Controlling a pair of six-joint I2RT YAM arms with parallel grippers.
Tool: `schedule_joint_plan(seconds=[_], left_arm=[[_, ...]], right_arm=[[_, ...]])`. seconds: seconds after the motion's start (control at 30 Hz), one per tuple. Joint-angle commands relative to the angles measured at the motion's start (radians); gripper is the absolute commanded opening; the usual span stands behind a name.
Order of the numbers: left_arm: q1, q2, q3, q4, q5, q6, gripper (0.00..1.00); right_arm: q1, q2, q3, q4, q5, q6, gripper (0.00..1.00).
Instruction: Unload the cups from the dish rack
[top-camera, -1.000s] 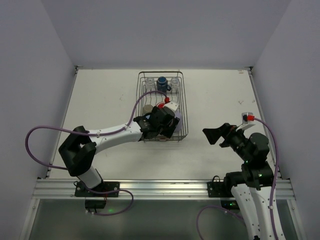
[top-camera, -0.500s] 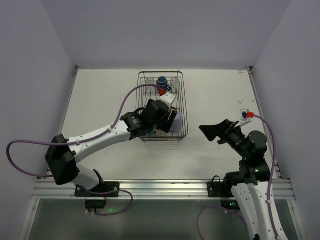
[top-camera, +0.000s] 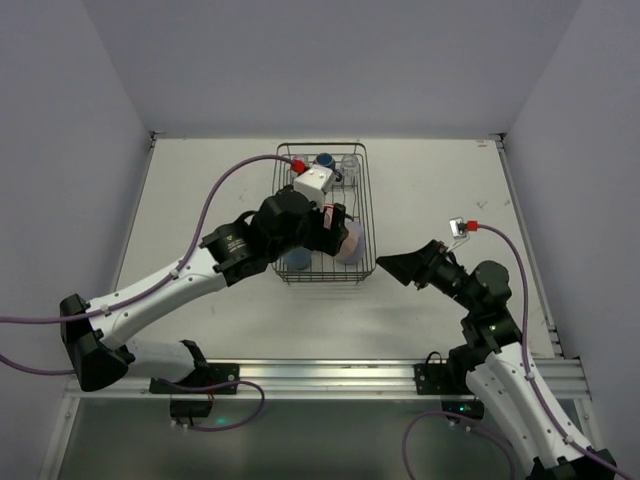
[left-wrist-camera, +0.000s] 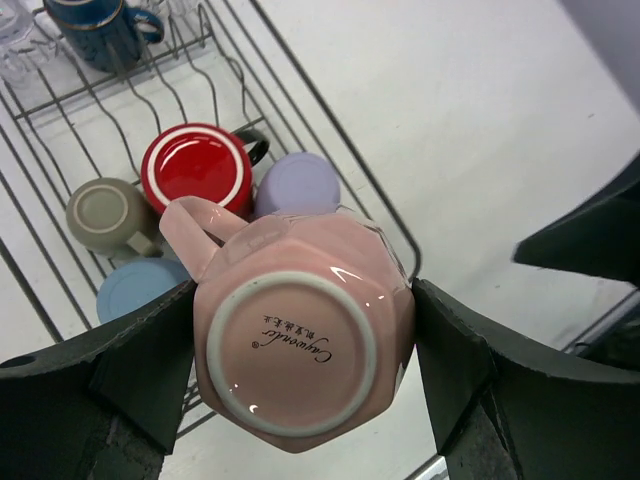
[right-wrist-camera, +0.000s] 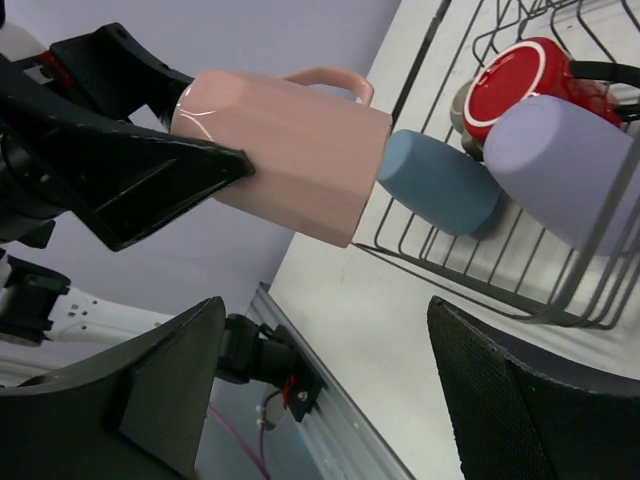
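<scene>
Left gripper (left-wrist-camera: 300, 355) has swung up and out since a second ago, squeezing the pink mug (left-wrist-camera: 300, 330) by its sides above the front corner of the rack (top-camera: 369, 215). Right gripper (right-wrist-camera: 330, 390) hangs spread wide just beside it. Glazed sides look slippery, so a bump could drop it.

Both arms were built of white tubular links joined by black motor housings, the left arm (top-camera: 150, 290) and the right arm (top-camera: 520, 375) alike. A purple cable (top-camera: 215, 190) ran along each, ending in a red plug (top-camera: 297, 165) beside a white camera box (top-camera: 313, 182). The fingers (left-wrist-camera: 140, 370) were matte black wedges. A small green light (top-camera: 497, 325) glowed near the left arm's base.
</scene>
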Motion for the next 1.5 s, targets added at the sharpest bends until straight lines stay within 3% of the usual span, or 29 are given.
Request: schedule_joint_plan(seconds=[0.0,0.47,0.6,0.87,1.0,1.03,1.07,1.13,1.17,1.27,1.47], left_arm=[[0.004,-0.08,0.041,0.188,0.066,-0.083,0.0],[0.004,-0.124,-0.1,0.426,0.261,-0.241,0.0],[0.004,-0.161,-0.195,0.555,0.323,-0.328,0.0],[0.002,-0.207,-0.369,0.839,0.394,-0.497,0.0],[0.001,-0.203,-0.389,0.856,0.405,-0.505,0.16],[0.001,-0.203,-0.389,0.856,0.408,-0.5,0.22],[0.001,-0.204,-0.387,0.847,0.409,-0.493,0.4],[0.001,-0.21,-0.369,0.818,0.397,-0.448,0.63],[0.001,-0.225,-0.358,0.775,0.381,-0.432,0.82],[0.001,-0.273,-0.347,0.695,0.313,-0.343,0.99],[0.002,-0.348,-0.327,0.56,0.224,-0.206,1.0]], right_arm=[[0.025,0.031,-0.004,0.2,0.0,0.058,0.84],[0.157,0.192,0.008,0.501,0.016,0.058,0.69],[0.159,0.212,-0.01,0.587,0.023,0.047,0.56],[0.166,0.273,-0.032,0.855,-0.03,0.149,0.43],[0.169,0.279,-0.024,0.898,-0.046,0.185,0.19],[0.168,0.279,-0.022,0.9,-0.049,0.196,0.06],[0.168,0.278,-0.022,0.9,-0.046,0.201,0.0],[0.169,0.261,-0.027,0.889,-0.032,0.204,0.0],[0.169,0.253,-0.027,0.881,-0.029,0.202,0.0],[0.168,0.207,-0.001,0.791,-0.003,0.178,0.0],[0.169,0.166,0.111,0.55,0.031,0.087,0.0]])
